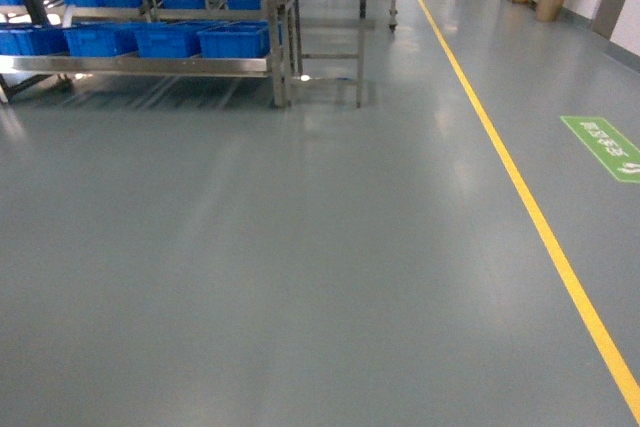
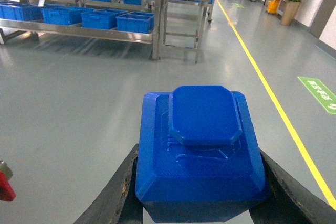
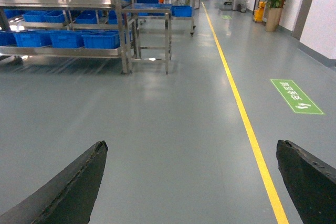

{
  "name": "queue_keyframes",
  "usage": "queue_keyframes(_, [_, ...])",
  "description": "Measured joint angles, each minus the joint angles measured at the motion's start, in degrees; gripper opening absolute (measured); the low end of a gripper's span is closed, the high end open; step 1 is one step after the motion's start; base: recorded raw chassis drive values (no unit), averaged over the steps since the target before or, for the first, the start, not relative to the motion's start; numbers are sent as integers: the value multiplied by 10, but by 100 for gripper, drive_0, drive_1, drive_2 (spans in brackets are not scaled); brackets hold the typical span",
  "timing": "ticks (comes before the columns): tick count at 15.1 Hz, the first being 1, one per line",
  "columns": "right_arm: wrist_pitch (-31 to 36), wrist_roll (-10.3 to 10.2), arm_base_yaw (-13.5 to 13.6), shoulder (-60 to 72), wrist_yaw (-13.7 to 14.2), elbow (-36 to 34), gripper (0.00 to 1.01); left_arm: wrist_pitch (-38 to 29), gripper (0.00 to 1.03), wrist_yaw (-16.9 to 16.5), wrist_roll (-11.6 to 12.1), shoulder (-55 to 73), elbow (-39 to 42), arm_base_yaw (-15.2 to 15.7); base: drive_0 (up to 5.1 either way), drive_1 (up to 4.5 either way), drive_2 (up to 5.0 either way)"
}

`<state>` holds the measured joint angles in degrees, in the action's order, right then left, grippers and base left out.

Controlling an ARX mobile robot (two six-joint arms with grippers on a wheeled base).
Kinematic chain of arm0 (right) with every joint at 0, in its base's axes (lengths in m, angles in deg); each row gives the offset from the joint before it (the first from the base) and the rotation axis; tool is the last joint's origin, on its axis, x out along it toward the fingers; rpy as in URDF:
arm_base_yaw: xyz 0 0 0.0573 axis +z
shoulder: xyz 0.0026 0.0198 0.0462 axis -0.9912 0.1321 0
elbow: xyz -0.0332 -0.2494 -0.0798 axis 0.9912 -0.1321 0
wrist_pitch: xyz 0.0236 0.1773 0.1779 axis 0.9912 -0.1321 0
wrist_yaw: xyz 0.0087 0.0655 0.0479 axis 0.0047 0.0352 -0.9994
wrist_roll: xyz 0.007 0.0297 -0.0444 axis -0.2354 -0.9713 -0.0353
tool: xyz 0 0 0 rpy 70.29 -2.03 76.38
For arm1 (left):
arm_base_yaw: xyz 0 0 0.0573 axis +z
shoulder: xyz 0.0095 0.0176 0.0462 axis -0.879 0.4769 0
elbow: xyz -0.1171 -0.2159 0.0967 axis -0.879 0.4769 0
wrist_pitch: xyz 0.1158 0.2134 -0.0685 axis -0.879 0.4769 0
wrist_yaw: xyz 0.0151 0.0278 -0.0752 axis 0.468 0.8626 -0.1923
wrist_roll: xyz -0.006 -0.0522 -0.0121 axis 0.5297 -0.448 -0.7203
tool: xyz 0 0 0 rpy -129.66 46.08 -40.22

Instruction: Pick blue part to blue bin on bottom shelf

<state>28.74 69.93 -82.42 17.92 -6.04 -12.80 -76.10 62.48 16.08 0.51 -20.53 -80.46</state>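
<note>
A long yellow painted floor line (image 1: 520,192) ran across the grey floor, with a green rectangular floor sign (image 1: 605,147) just beyond it.

Our left gripper (image 2: 202,192) is closed around the blue part (image 2: 202,150), its dark fingers (image 2: 113,192) pressing the flanks at 8 and 4 o'clock. Our right gripper (image 3: 191,182) hangs spread wide, fingers at 7 and 5 o'clock. Neither arm shows in our head view.

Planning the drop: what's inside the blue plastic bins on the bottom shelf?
Cannot tell. The blue plastic bins on the steel rack's bottom shelf show only outer walls and rims; their interiors are hidden at this angle.
</note>
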Motion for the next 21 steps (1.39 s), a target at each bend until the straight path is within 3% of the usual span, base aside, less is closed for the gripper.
queue_keyframes(12, [0,0,0,0,0,0,98,0,44,0,0,0,0,0,-104,-104,-104])
queue_keyframes(21, [0,0,0,0,0,0,98,0,44,0,0,-1,0,0,2,403,-398])
